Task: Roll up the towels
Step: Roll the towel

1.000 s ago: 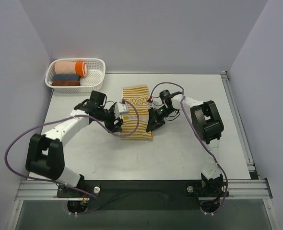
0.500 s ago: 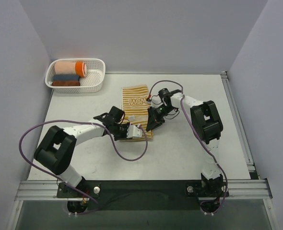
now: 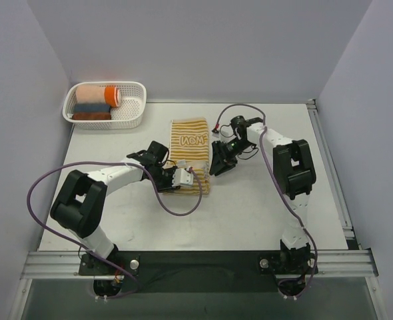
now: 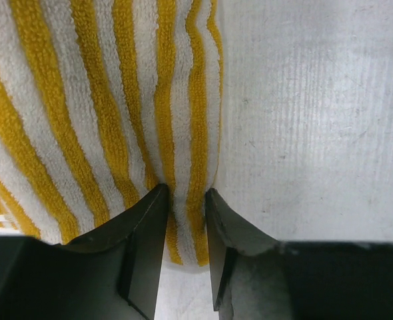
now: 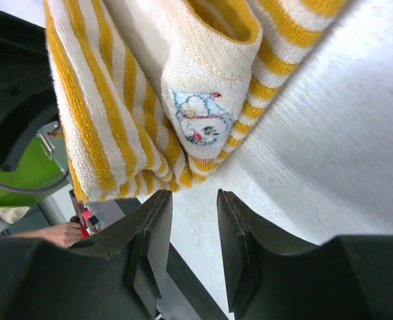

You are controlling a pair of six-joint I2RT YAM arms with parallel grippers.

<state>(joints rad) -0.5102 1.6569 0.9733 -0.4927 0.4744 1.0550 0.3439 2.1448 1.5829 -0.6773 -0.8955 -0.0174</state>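
**Left fingers pinched on the striped towel, right fingers loose beside it**

The yellow-and-white striped towel point(image 3: 188, 148) lies flat near the middle of the table point(image 3: 263, 200), its long side running away from me. White lettering point(image 3: 191, 141) shows on the mustard band at its far end.

My left gripper point(image 4: 184, 191) sits at the near edge of the towel, close to its left corner. Its fingers point(image 4: 143, 230) are drawn narrow and clamp a raised fold of the striped cloth between them. Bare table shows just on the near side of that fold.

My right gripper point(image 5: 193, 195) is at the towel's right edge, a little farther up the table than the left one. Its fingers point(image 5: 155, 227) stand a small way apart, and only table shows in the gap. The cloth hangs bunched just past the fingertips, not between them, with a small cartoon figure point(image 5: 198, 120) on a folded corner.

At the far left corner a white basket point(image 3: 135, 105) holds three rolled towels, well apart from both arms: a peach-and-orange roll point(image 3: 96, 93) on top, a grey-blue roll point(image 3: 90, 107) and a reddish-brown roll point(image 3: 90, 116) below
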